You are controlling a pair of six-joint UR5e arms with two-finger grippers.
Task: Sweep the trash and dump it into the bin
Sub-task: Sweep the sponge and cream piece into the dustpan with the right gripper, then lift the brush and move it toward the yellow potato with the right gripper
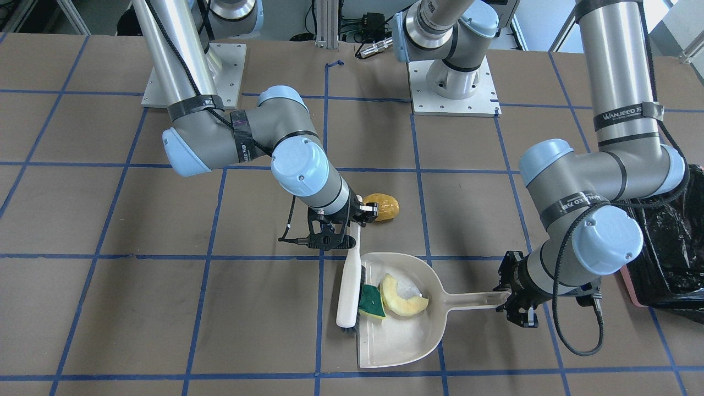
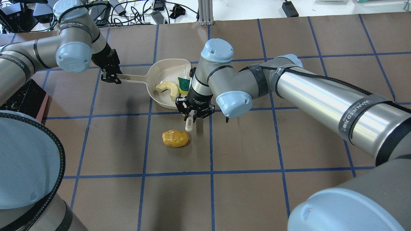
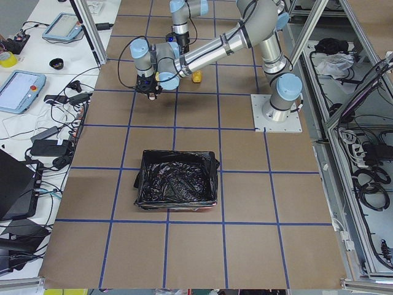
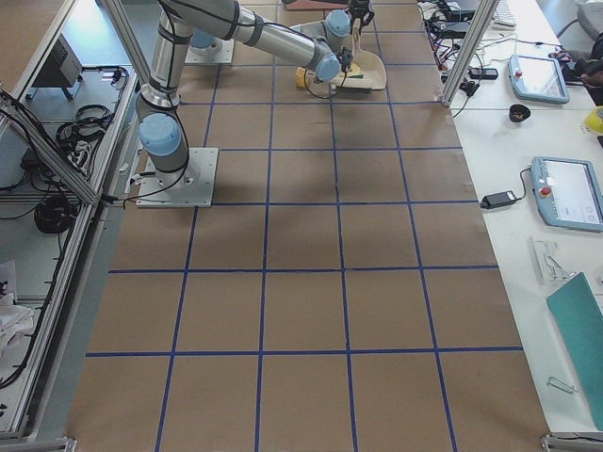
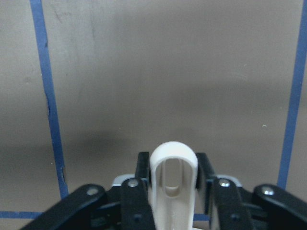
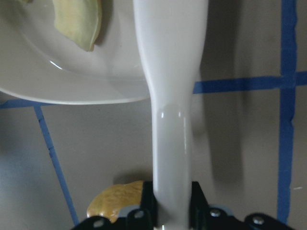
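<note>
We see the left gripper pinching the handle end of the beige dustpan, with one finger pressed against each side of the handle. The dustpan lies flat on the table, around the middle of its length and toward the edge far from the robot. The right gripper has its fingers clamped on the handle of a white brush, whose head lies along the pan's open mouth. The green-and-yellow sponge wedge rests at that mouth, touching the bristles. The pale crescent slice lies inside the pan just beside it. The orange-yellow potato-like piece sits on the table outside the pan, on the robot's side, just beside the right gripper. The pink bin, lined with a crinkly black bag, stands toward the table's end on the robot's left, well apart from the dustpan.
</note>
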